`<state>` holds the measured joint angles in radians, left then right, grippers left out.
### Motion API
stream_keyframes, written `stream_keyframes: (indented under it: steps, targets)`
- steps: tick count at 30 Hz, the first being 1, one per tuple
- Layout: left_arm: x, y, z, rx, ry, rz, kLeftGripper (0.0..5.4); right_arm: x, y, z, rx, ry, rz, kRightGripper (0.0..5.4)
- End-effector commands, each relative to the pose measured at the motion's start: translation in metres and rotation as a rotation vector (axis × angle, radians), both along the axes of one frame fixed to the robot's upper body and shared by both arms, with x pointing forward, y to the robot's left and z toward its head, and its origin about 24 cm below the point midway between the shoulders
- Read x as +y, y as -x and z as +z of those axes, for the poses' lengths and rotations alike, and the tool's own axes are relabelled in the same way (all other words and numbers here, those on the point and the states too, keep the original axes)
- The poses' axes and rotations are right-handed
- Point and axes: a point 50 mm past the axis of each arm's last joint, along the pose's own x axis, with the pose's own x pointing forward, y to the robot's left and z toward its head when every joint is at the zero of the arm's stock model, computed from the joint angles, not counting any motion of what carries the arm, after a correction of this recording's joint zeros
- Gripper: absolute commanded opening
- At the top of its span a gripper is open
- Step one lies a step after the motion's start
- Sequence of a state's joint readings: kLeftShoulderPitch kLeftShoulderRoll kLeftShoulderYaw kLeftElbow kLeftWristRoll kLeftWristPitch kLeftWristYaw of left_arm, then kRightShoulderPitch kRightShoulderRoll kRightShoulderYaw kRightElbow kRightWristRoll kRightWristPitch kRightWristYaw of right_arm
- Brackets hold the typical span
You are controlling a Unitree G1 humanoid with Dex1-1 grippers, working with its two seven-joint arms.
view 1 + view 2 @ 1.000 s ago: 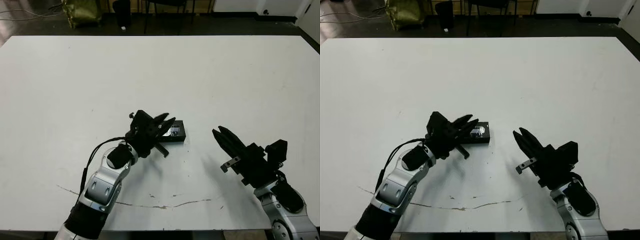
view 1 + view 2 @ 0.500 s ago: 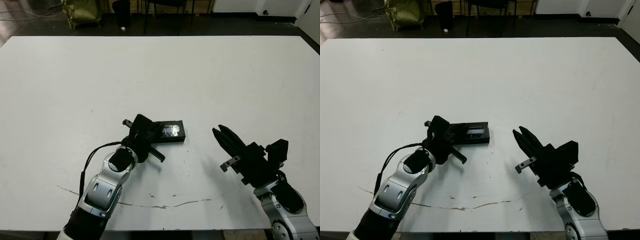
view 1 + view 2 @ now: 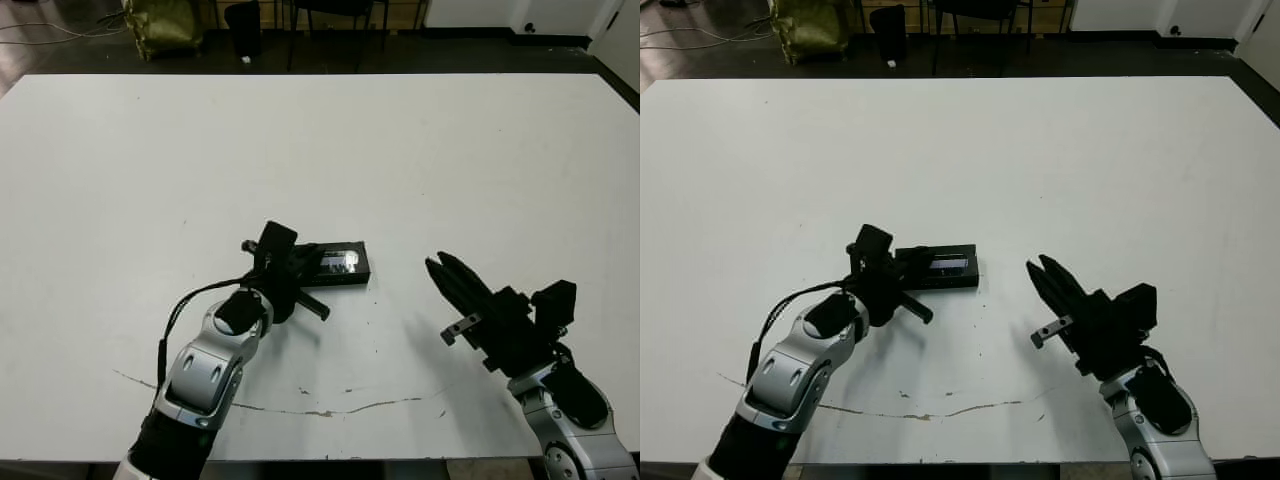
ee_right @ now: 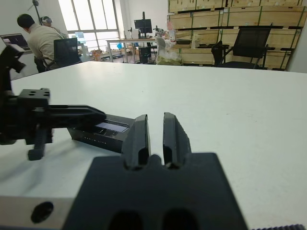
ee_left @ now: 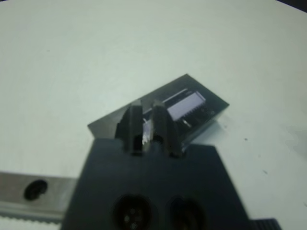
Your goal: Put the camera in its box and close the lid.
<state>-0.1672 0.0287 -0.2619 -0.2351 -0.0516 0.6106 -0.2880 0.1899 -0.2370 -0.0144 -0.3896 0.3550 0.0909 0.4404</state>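
The lid (image 3: 347,260), flat and black with a glossy bluish-grey strip (image 5: 188,103), lies on the box (image 3: 345,277), of which only a black side wall shows. The camera is hidden. My left gripper (image 3: 312,262) reaches in from the left. It lies low over the left part of the lid, its fingers (image 5: 160,120) shut side by side against it. My right gripper (image 3: 437,265) hovers to the right of the box, apart from it, pointing towards it. In the right wrist view this gripper (image 4: 156,120) is shut and holds nothing.
A thin crack-like mark (image 3: 330,410) runs across the table (image 3: 420,150) near its front edge. Chairs and a yellow bag (image 3: 160,25) stand beyond the far edge. A person (image 4: 38,40) sits far behind in the right wrist view.
My left gripper's fingers were spread above the box a second ago. They have closed and come down flat onto the lid. The right arm has not moved.
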Motion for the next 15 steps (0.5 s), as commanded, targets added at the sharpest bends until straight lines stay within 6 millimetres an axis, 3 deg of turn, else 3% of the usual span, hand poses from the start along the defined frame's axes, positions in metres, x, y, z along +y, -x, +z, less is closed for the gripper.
stream_keyframes:
  steps: [1,8,15]
  targets:
    - [0.017,0.013,0.005,-0.024,-0.001,0.003,0.02,-0.003,0.0,-0.002,0.021,0.009,-0.033,0.0]
    - [0.044,0.026,0.055,-0.292,0.124,0.038,0.02,-0.007,-0.007,0.012,-0.038,0.038,-0.087,0.0]
    - [0.081,0.023,0.074,-0.489,0.142,0.228,0.02,-0.007,-0.018,0.019,-0.068,0.012,-0.124,0.0]
